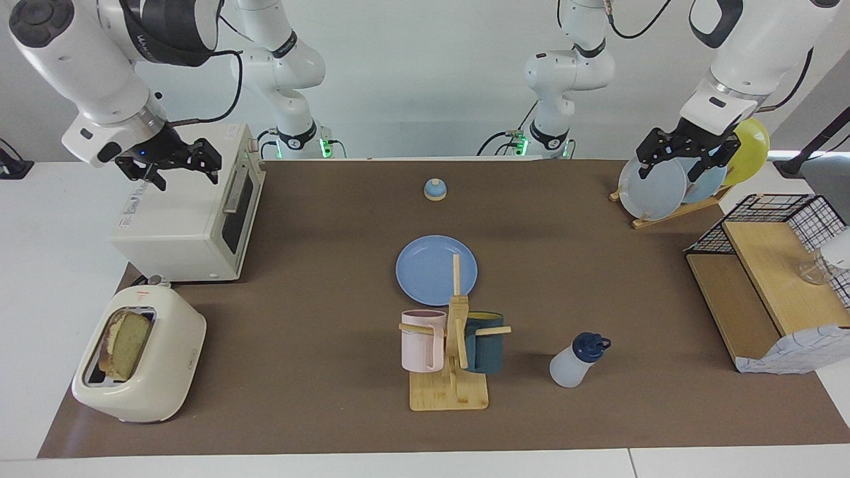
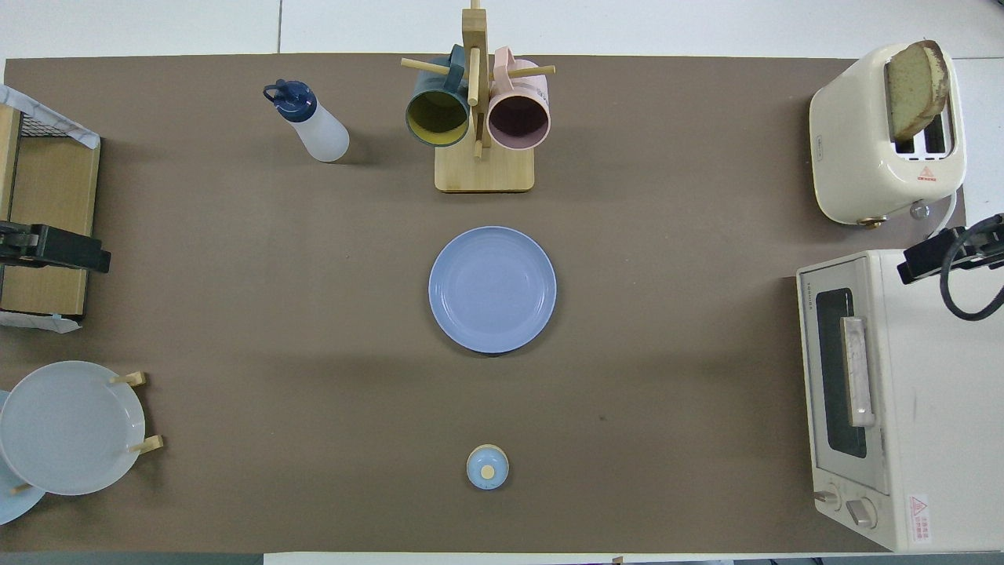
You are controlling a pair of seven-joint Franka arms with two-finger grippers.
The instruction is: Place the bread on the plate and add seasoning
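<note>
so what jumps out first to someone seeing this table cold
Probably the periwinkle plate lying bare mid-table, with the mug tree just farther from the robots. Next, the bread standing in the cream toaster at the right arm's end, and the seasoning bottle beside the mug tree.

You see a white table (image 1: 46,279) with a brown mat (image 1: 319,279) covering most of its top. At the top of the facing view stands a plain pale wall (image 1: 425,66). The light is even and soft, and it gives only faint shadows on the mat.
</note>
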